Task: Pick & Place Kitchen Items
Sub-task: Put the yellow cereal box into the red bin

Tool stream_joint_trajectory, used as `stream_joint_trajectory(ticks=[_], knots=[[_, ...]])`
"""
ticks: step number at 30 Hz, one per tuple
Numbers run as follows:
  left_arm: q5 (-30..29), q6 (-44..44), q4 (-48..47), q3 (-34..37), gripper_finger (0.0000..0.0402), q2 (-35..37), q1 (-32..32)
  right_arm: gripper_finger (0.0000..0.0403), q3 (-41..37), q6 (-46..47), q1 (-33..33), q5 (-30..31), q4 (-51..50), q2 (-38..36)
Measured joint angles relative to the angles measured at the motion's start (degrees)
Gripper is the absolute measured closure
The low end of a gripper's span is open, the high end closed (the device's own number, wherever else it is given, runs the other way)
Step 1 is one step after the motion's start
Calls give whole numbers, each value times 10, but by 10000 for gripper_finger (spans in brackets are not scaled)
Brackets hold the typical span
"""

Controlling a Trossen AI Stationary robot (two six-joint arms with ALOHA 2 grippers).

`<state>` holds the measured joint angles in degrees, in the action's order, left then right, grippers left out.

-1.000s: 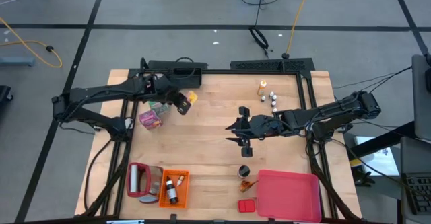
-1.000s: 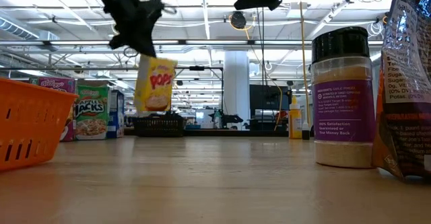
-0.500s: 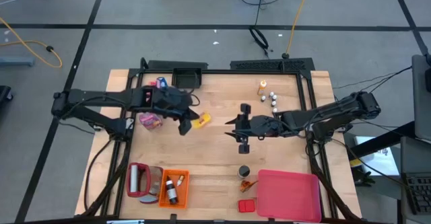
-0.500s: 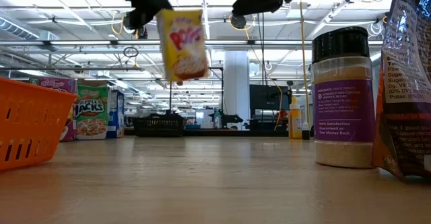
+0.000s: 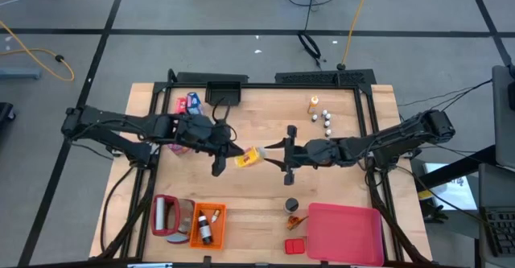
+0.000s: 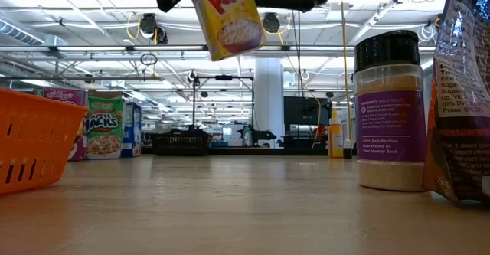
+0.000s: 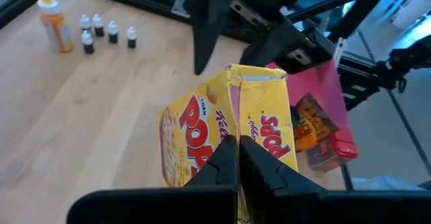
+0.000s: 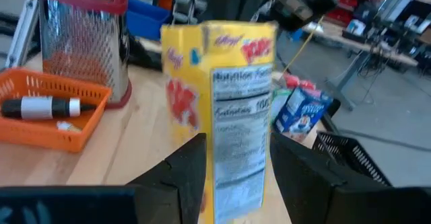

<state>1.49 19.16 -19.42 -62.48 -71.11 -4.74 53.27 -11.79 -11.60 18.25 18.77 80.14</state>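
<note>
A yellow Corn Pops box point(image 5: 249, 157) hangs high over the table's middle, tilted in the low view point(image 6: 227, 14). My left gripper point(image 5: 231, 150) is shut on it from the left. My right gripper point(image 5: 275, 155) faces it from the right, open. In the right wrist view the box point(image 8: 222, 109) stands between that gripper's two fingers point(image 8: 187, 173); whether they touch it I cannot tell. More kitchen items rest on the table: red and blue boxes point(image 5: 187, 103) at the far left, an orange bottle point(image 5: 312, 104), tiny bottles point(image 5: 327, 120), a dark tin point(image 5: 291, 204). My left gripper pinches the box at its near end point(image 7: 237, 131), where two faces meet, between its two closed fingers point(image 7: 225, 163). The fingers slant slightly downward from the table's left. The box is lifted clear of the table and sticks out past the fingertips toward my right gripper, tilted.
An orange crate point(image 5: 207, 224) with bottles and a grater point(image 5: 166, 217) stand near the front left. A pink-red tray point(image 5: 344, 232), a small red box point(image 5: 294, 245) and an orange packet point(image 5: 294, 219) lie front right. A spice jar point(image 6: 389, 109) stands close to the low camera.
My left gripper has carried the yellow box from the far left toward the table's middle and upward, turning it so that its free end now points at my right gripper. My right gripper has tipped up toward level, its fingers now facing the box.
</note>
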Motion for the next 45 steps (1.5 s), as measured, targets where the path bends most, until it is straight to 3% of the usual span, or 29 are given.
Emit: stream_joint_trajectory(ticks=[22, 27, 34, 45], knots=[[-13, -15, 58, 0, 401, -46, 0, 250, -1, -9, 0, -4, 20, 0], [-14, -15, 60, 0, 401, -45, 0, 284, -1, -9, 0, -4, 20, 4], [-17, -18, 59, 0, 402, -46, 0, 387, -1, -9, 0, -5, 13, 6], [-17, -35, 56, 0, 379, -46, 1, 401, -1, -9, -1, -5, 4, 6]])
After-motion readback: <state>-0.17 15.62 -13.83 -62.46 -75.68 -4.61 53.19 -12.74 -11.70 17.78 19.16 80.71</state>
